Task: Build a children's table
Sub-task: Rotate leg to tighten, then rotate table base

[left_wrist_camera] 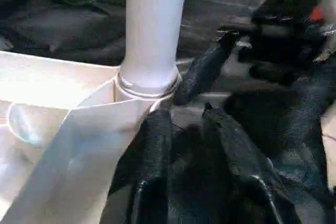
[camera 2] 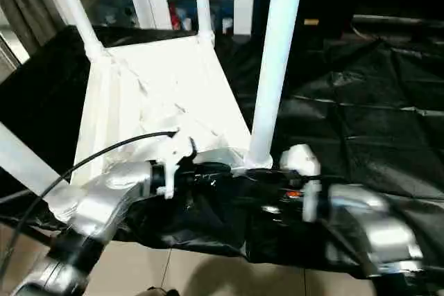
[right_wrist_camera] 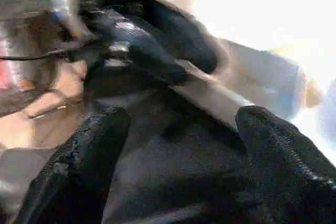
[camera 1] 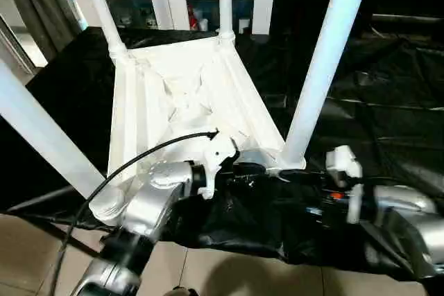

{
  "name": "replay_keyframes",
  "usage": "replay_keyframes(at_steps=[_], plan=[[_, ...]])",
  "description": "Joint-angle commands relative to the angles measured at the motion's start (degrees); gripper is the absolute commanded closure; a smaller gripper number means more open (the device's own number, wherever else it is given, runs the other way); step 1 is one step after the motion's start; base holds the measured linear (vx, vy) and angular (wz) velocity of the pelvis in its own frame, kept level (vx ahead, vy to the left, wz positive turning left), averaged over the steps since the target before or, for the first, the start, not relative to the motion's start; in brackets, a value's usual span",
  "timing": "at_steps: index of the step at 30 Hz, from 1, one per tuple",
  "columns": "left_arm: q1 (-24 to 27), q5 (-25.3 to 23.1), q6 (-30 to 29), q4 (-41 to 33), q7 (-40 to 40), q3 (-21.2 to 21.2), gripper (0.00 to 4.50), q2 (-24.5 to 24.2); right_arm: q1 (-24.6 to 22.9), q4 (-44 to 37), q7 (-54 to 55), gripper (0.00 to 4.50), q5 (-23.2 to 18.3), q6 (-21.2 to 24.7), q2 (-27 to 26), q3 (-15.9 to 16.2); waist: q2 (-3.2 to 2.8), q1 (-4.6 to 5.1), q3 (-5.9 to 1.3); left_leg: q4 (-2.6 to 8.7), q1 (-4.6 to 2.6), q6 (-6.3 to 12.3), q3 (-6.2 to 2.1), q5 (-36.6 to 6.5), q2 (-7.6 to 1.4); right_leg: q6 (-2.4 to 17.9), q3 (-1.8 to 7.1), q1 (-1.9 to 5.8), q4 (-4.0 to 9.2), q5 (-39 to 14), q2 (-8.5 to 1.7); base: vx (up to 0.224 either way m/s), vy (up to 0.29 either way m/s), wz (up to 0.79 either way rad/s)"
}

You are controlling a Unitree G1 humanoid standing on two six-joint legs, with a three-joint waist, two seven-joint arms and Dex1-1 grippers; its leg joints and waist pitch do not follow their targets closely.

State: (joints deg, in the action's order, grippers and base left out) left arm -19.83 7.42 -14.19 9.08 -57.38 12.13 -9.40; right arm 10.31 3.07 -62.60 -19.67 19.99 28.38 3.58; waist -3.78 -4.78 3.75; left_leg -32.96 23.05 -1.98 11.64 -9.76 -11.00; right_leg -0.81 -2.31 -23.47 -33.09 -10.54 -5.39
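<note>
Black sheeting covers the work surface. Upturned white plastic children's table [camera 1: 187, 95] stands legs up; left gripper [left_wrist_camera: 184, 129] open beside near-right tubular leg [camera 1: 322, 60]; right gripper [right_wrist_camera: 178, 129] open, empty.

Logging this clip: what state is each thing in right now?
Table top: upside down on black sheet, ribs up.
Four legs: seated in corner sockets, standing up.
Left tool: at the near-right socket edge.
Right tool: open, holding nothing.
</note>
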Motion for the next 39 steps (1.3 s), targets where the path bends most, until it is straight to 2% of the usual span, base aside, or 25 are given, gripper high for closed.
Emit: replay_keyframes(at_steps=[1, 2, 5, 6, 7, 8, 9, 11, 13, 14, 15, 17, 18, 20, 21, 22, 23, 24, 25, 27, 32, 33, 34, 36, 39], plan=[[2.1, 1.1, -2.0, -4.4, 1.1, -0.3, 2.99, -0.5, 1.0, 1.6, 3.0, 0.80, 2.0, -1.7, -0.8, 0.0, 1.17, 0.57, -2.23, 4.28, -1.15, 5.42, -1.09, -11.8, -2.48, 13.9, 1.36, 2.13, 3.59, -9.6, -2.50, 0.000, 0.000, 0.00], [4.2, 1.5, -3.2, -7.5, 1.8, -0.5, 2.99, -0.8, 1.8, 2.8, 4.7, 0.80, 2.7, -2.3, -1.8, -0.1, 1.04, 0.62, -2.07, 4.25, -1.48, 4.85, -1.05, -12.9, -2.55, 13.4, 1.50, 1.95, 3.64, -11.1, -2.44, 0.000, 0.000, 0.00], [7.3, 1.6, -4.5, -11.2, 3.1, -0.7, 2.61, -1.2, 2.9, 4.2, 6.7, 0.80, 3.7, -3.0, -2.7, -0.2, 1.14, 1.29, -1.35, 4.66, -1.32, 4.01, -1.10, -14.1, -2.46, 12.8, 1.56, 1.80, 4.00, -13.2, -2.27, 0.000, 0.000, 0.00], [12.6, 2.0, -6.6, -16.6, 4.9, -1.3, 2.58, -2.2, 4.7, 7.3, 10.8, 0.80, 6.6, -4.4, -3.3, 0.5, 1.83, 1.74, -0.89, 4.79, -1.33, 3.36, -1.12, -14.1, -2.72, 13.0, 1.66, 1.71, 3.89, -12.6, -2.39, 0.000, 0.000, 0.00], [15.8, 2.4, -8.2, -20.1, 5.8, -1.7, 2.53, -2.9, 5.9, 9.4, 13.4, 0.80, 8.2, -5.4, -3.9, 0.6, 2.16, 2.01, -0.34, 5.09, -0.76, 3.55, -1.15, -13.9, -2.54, 12.6, 1.64, 1.83, 3.96, -13.1, -2.39, 0.000, 0.000, 0.00], [17.8, 2.7, -9.0, -22.0, 6.3, -2.1, 2.42, -3.3, 7.1, 11.3, 15.7, 0.80, 9.2, -5.8, -4.5, 0.5, 2.04, 2.42, 0.05, 5.30, -0.74, 3.32, -1.22, -14.5, -2.48, 12.0, 1.61, 1.69, 4.13, -15.0, -2.35, 0.000, 0.000, 0.00], [20.0, 3.2, -9.9, -24.1, 6.9, -2.5, 2.27, -3.7, 8.4, 13.3, 18.1, 0.80, 10.1, -6.1, -5.2, 0.3, 1.85, 2.52, -0.15, 5.13, -1.01, 2.93, -1.22, -14.8, -2.50, 12.1, 1.60, 1.59, 3.95, -15.4, -2.37, 0.000, 0.000, 0.00], [23.6, 4.1, -10.8, -27.7, 7.7, -3.2, 2.12, -4.4, 11.1, 17.2, 21.9, 0.80, 10.9, -7.5, -7.0, -0.4, 1.72, 2.92, 0.51, 5.32, -1.67, 1.43, -1.06, -17.1, -2.49, 11.7, 1.89, 0.96, 4.48, -17.2, -2.07, 0.000, 0.000, 0.00], [25.3, 4.9, -11.6, -29.6, 8.1, -3.5, 2.05, -4.6, 12.7, 19.5, 23.4, 0.80, 11.2, -8.3, -8.1, -0.8, 1.87, 2.82, 0.97, 5.42, -1.90, 0.85, -0.87, -17.9, -2.51, 12.1, 2.03, 0.71, 4.51, -16.3, -1.89, 0.000, 0.000, 0.00], [26.9, 5.4, -12.3, -31.3, 8.2, -3.7, 1.95, -5.0, 14.6, 22.4, 25.5, 0.80, 12.0, -9.7, -9.3, -0.8, 2.18, 2.93, 1.40, 5.57, -1.63, 0.87, -0.88, -17.9, -2.46, 12.1, 2.03, 0.81, 4.48, -15.7, -1.85, 0.000, 0.000, 0.00], [26.9, 5.4, -12.3, -31.3, 8.2, -3.7, 1.80, -5.0, 14.6, 22.4, 25.5, 0.80, 12.0, -9.7, -9.3, -0.8, 2.09, 2.93, 1.46, 5.63, -1.41, 0.78, -0.99, -17.8, -2.48, 12.2, 2.01, 0.98, 4.23, -15.7, -1.98, 0.000, 0.000, 0.00], [28.4, 5.8, -12.5, -32.6, 8.3, -3.8, 1.64, -5.7, 16.9, 25.7, 27.7, 0.80, 12.6, -11.2, -10.8, -0.8, 1.81, 2.95, 1.52, 5.50, -1.79, 0.68, -0.89, -17.0, -2.45, 12.1, 2.08, 0.79, 4.15, -15.0, -1.97, 0.000, 0.000, 0.00], [29.9, 6.3, -12.9, -34.0, 8.1, -3.8, 1.63, -6.6, 19.2, 28.8, 29.9, 0.80, 13.2, -12.5, -12.0, -0.6, 2.27, 3.28, 1.95, 5.71, -1.10, 0.97, -1.07, -16.0, -2.27, 12.0, 1.98, 1.23, 3.96, -14.8, -2.12, 0.000, 0.000, 0.00], [32.3, 7.5, -13.0, -36.0, 7.2, -4.7, 1.37, -8.1, 22.7, 33.3, 33.3, 0.80, 13.9, -14.2, -13.7, -0.6, 2.17, 3.81, 1.88, 5.60, -0.97, 1.07, -1.09, -15.0, -2.15, 12.4, 1.85, 1.32, 3.72, -13.9, -2.14, 0.000, 0.000, 0.00], [33.1, 8.0, -13.1, -36.8, 7.0, -5.2, 1.25, -8.7, 23.8, 34.9, 34.4, 0.80, 14.3, -14.9, -14.2, -0.7, 2.11, 3.88, 1.99, 5.61, -1.13, 1.11, -1.04, -14.9, -2.17, 12.4, 1.86, 1.23, 3.77, -13.4, -1.99, 0.000, 0.000, 0.00], [34.8, 9.1, -13.1, -38.1, 6.0, -6.8, 1.20, -10.1, 25.9, 38.0, 36.4, 0.80, 14.5, -16.5, -15.0, -1.3, 2.33, 3.69, 1.90, 5.25, -1.96, 1.40, -0.64, -14.7, -2.33, 13.0, 2.12, 0.73, 3.75, -11.8, -1.94, 0.000, 0.000, 0.00], [35.9, 10.0, -13.3, -38.9, 5.5, -8.3, 1.20, -11.3, 27.1, 40.1, 37.7, 0.80, 14.7, -17.7, -15.3, -2.0, 2.75, 4.03, 1.87, 5.37, -1.18, 1.77, -0.74, -13.0, -2.08, 13.6, 1.93, 1.43, 3.46, -10.5, -1.95, 0.000, 0.000, 0.00], [36.1, 10.2, -13.3, -39.1, 5.3, -8.7, 1.16, -11.6, 27.3, 40.6, 37.9, 0.80, 14.8, -18.1, -15.4, -2.2, 2.51, 4.00, 1.88, 5.36, -1.26, 1.92, -0.77, -12.8, -2.11, 13.9, 1.91, 1.34, 3.27, -10.4, -1.99, 0.000, 0.000, 0.00], [37.5, 11.2, -12.8, -39.5, 4.0, -11.1, 1.03, -13.4, 28.2, 41.9, 38.0, 0.80, 14.3, -19.3, -15.7, -3.1, 2.54, 4.01, 1.74, 5.01, -1.84, 2.43, -0.47, -11.9, -2.11, 14.1, 1.98, 1.14, 3.28, -8.6, -1.76, 0.000, 0.000, 0.00], [39.3, 12.2, -12.4, -39.8, 1.9, -14.5, 0.81, -15.8, 28.3, 41.4, 35.7, 0.80, 12.8, -19.8, -16.1, -4.0, 2.28, 4.03, 1.69, 4.86, -1.59, 3.57, -0.50, -9.2, -1.98, 14.8, 1.88, 1.49, 2.72, -4.7, -1.57, 0.000, 0.000, 0.00], [41.1, 16.7, -12.4, -39.6, -1.0, -22.8, 0.46, -20.2, 24.7, 36.7, 28.0, 0.80, 9.7, -20.7, -15.5, -3.8, 1.93, 3.68, 1.31, 4.34, -2.12, 6.22, -0.35, -4.9, -2.03, 16.8, 1.84, 1.72, 1.79, 3.4, -1.16, 0.000, 0.000, 0.00], [41.2, 17.1, -12.2, -39.4, -1.1, -23.7, 0.39, -20.5, 24.3, 36.3, 27.5, 0.80, 9.4, -20.7, -15.5, -3.8, 2.12, 3.61, 1.40, 4.25, -2.04, 6.67, -0.27, -4.4, -2.01, 17.2, 1.87, 1.78, 1.71, 4.2, -1.18, 0.000, 0.000, 0.00], [40.0, 20.0, -12.0, -38.3, -1.1, -28.1, 0.36, -21.0, 21.5, 32.3, 24.5, 0.80, 7.4, -19.8, -14.5, -3.8, 1.91, 3.48, 1.24, 4.19, -2.07, 6.80, -0.25, -4.5, -1.91, 17.4, 1.86, 1.96, 1.65, 4.2, -1.13, 0.000, 0.000, 0.00], [38.5, 23.8, -12.8, -38.2, -0.6, -31.4, 0.18, -21.6, 19.1, 29.4, 21.9, 0.80, 5.9, -19.1, -13.6, -4.2, 1.84, 3.02, 1.29, 4.19, -2.16, 6.65, -0.09, -5.5, -2.07, 17.5, 1.84, 1.93, 1.77, 2.9, -1.12, 0.000, 0.000, 0.00], [36.0, 27.3, -14.0, -38.8, -0.4, -32.7, 0.07, -21.4, 16.4, 26.1, 21.3, 0.80, 5.2, -17.9, -12.6, -4.7, 1.85, 2.19, 1.44, 4.31, -2.18, 5.18, -0.01, -7.9, -2.23, 17.8, 1.87, 1.76, 1.87, -0.9, -1.15, 0.000, 0.000, 0.00]])
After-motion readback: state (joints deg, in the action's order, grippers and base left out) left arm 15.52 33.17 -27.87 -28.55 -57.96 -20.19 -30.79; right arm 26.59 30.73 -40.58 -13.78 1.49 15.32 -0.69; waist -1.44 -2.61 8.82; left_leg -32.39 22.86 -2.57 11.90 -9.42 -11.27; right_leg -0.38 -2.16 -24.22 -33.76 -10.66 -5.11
